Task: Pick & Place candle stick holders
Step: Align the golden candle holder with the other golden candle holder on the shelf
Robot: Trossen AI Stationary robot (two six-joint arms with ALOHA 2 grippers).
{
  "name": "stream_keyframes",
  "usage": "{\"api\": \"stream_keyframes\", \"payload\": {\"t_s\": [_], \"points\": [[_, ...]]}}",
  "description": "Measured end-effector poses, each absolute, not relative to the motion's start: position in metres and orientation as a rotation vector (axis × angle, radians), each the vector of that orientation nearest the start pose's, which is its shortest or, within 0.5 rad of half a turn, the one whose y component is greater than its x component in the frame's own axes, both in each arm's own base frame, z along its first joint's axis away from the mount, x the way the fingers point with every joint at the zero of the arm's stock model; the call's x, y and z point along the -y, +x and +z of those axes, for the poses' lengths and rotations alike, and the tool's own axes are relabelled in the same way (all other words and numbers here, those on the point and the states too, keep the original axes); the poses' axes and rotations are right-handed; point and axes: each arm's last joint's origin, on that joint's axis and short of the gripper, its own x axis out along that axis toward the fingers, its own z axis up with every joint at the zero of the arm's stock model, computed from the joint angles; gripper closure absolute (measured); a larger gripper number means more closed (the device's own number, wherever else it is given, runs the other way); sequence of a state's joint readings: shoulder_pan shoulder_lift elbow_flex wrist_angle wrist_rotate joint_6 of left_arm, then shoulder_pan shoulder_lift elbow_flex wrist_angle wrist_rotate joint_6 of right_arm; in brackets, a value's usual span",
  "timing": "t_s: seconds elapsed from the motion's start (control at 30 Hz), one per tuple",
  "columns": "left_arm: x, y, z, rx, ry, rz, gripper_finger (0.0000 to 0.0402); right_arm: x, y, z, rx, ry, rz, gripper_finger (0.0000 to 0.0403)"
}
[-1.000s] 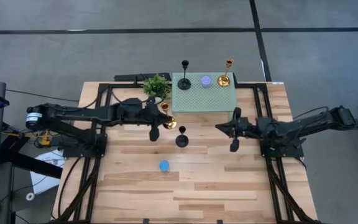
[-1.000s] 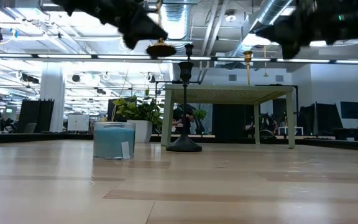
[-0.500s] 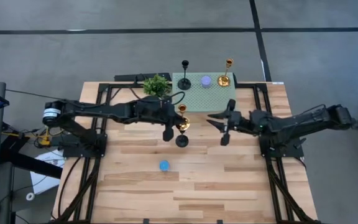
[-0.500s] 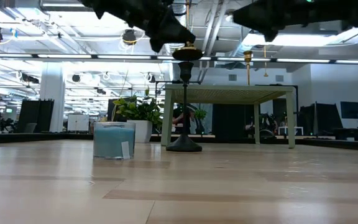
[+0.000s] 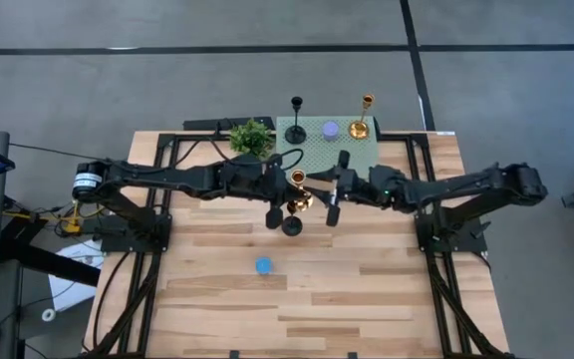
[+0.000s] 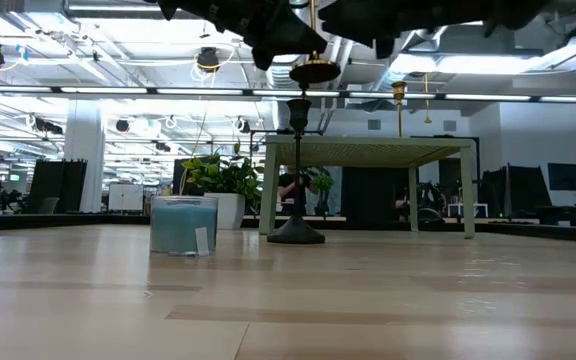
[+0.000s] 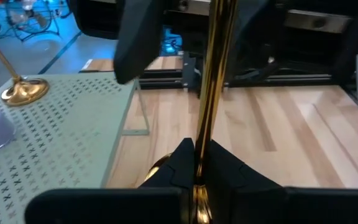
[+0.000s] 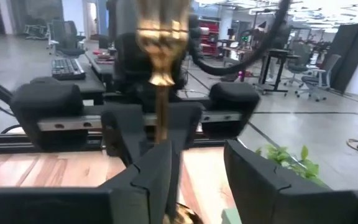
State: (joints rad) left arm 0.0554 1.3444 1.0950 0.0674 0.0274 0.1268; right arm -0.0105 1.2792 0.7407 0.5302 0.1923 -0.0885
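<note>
Left claw [image 5: 289, 195]: your left arm reaches across the middle of the worktop [image 5: 367, 299]; its fingers are pinched tight on the stem of a gold holder [image 5: 298, 191], carried in the air. The left wrist view shows the stem running up between the two fingers [image 7: 185, 163].
Why held so: gripping the thin stem keeps the round base free, and in the low view the base hangs level above the worktop, so I judge it ready to be passed on or set down upright.
Right claw [image 5: 331, 189]: your right arm comes in from the other side to meet it; its fingers are only partly open with nothing gripped. In the right wrist view the gold stem [image 8: 160, 93] rises just beside its fingers [image 8: 148, 177], so this looks like a handover about to close.
Green raised tray [image 5: 367, 155]: at the far edge of the worktop it carries three pieces well apart: a black holder [image 5: 296, 125], a low purple holder [image 5: 330, 130] and a second gold holder [image 5: 361, 122].
Still on the worktop: another black holder [image 5: 291, 223] stands below the carried one; the blue holder [image 5: 263, 265] sits alone nearer the front.
Plant [image 5: 251, 137]: beside the tray, not part of your job.
Risk: the right claw may knock the stem if it closes off centre.
</note>
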Motion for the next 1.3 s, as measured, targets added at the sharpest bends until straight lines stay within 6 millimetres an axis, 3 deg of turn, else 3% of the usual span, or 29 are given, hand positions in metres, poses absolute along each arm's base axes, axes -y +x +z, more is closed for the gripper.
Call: {"api": "stream_keyframes", "payload": {"t_s": [0.2,0.4,0.7,0.93,1.3], "points": [[-0.016,0.308,0.341,-0.184,0.120,0.013,0.0386,0.008,0.298,0.287,-0.012,-0.089,-0.194,0.0288],[-0.016,0.308,0.341,-0.185,0.125,0.013,0.0386,0.008,0.302,0.285,-0.035,-0.088,-0.189,0.0295],[-0.017,0.307,0.341,-0.188,0.142,0.052,0.0386,0.007,0.280,0.292,-0.159,-0.098,-0.176,0.0295],[-0.019,0.307,0.340,-0.195,0.148,0.063,0.0386,0.003,0.264,0.310,-0.089,-0.055,-0.040,0.0295],[-0.019,0.307,0.341,-0.192,0.148,0.060,0.0386,0.016,0.292,0.286,-0.103,0.017,-0.125,0.0295]]}}
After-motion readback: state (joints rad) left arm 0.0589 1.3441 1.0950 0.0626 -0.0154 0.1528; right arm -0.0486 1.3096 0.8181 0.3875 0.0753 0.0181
